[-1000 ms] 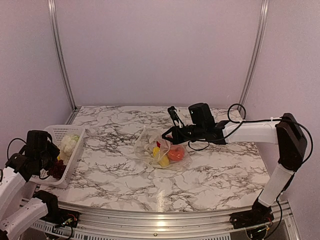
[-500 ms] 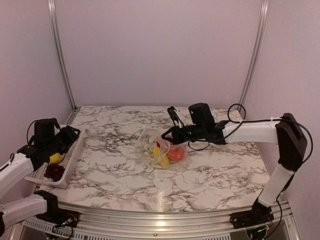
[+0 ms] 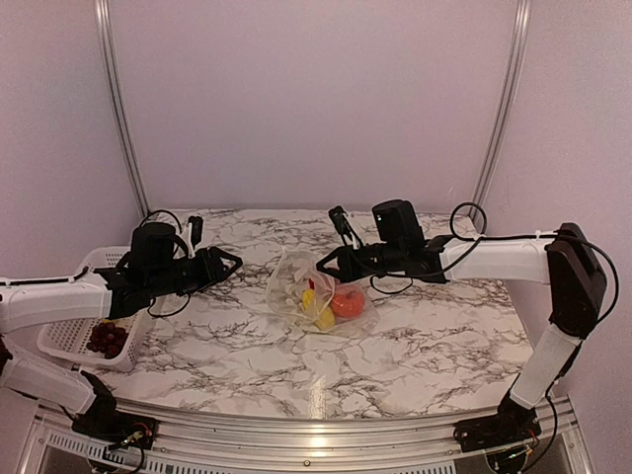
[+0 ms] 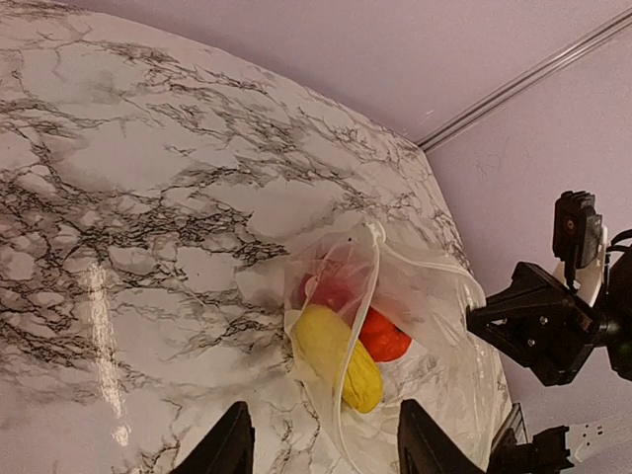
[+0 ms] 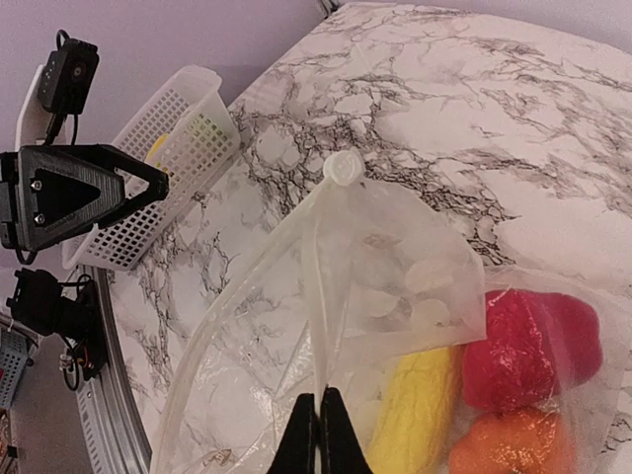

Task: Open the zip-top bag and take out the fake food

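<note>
Centrally, the zip-top bag [image 3: 314, 294] lies on the marble table [image 3: 434, 346], mid-frame in the top view, holding fake food [image 3: 336, 304]: yellow, red and orange pieces. The right gripper [image 5: 319, 410] pinches its upper edge, fingers pressed together on the plastic. Left of it, apart, the left gripper [image 3: 233, 263] hangs spread and empty. At the left edge a white basket [image 3: 61, 342] holds a grape bunch [image 3: 107, 338].

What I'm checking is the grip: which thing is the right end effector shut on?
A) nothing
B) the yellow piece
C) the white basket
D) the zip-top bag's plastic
D: the right wrist view shows the right end effector pinched shut on the clear film of the zip-top bag.
</note>
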You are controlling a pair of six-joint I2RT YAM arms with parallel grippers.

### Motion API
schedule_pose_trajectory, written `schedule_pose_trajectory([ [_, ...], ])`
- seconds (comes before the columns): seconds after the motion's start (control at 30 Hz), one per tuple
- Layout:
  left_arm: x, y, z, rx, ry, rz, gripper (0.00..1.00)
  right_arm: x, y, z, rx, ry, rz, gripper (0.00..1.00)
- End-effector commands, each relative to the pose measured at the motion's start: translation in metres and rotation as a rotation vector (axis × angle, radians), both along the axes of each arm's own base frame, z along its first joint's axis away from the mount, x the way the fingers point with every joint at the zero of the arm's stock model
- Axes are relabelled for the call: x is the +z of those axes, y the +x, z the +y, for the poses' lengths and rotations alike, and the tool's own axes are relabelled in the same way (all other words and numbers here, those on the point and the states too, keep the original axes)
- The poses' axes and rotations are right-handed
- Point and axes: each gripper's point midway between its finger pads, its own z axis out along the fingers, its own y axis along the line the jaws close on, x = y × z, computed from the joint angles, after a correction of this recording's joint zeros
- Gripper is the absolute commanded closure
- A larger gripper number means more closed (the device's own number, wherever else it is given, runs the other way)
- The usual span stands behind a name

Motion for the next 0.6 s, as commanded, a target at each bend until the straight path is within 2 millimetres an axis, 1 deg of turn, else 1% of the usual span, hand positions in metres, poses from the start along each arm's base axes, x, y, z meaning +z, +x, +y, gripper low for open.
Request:
schedule_pose_trajectory([
  [0.0, 0.024, 0.013, -0.047, -0.093, -0.035, -0.074, 0.51, 0.031, 0.007, 0.003, -0.007, 0.049, -0.056, 1.00],
  [0.03, 0.018, 0.014, -0.058, -0.115, -0.023, -0.061, 0.51, 0.032, 0.007, 0.002, -0.008, 0.047, -0.057, 1.00],
  [0.1, 0.018, 0.012, -0.080, -0.161, -0.013, -0.055, 0.53, 0.032, 0.007, 0.002, -0.006, 0.044, -0.058, 1.00],
  [0.2, 0.000, 0.009, -0.109, -0.208, 0.011, 0.000, 0.57, 0.033, 0.007, 0.002, -0.008, 0.043, -0.062, 1.00],
  [0.4, -0.030, 0.008, -0.148, -0.252, 0.008, 0.082, 0.66, 0.036, 0.008, 0.001, -0.016, 0.043, -0.070, 1.00],
  [0.5, -0.049, 0.009, -0.162, -0.267, 0.022, 0.127, 0.69, 0.035, 0.008, 0.000, -0.017, 0.039, -0.069, 1.00],
  [0.57, -0.068, 0.013, -0.166, -0.256, 0.043, 0.171, 0.72, 0.035, 0.008, -0.001, -0.022, 0.036, -0.071, 1.00],
])
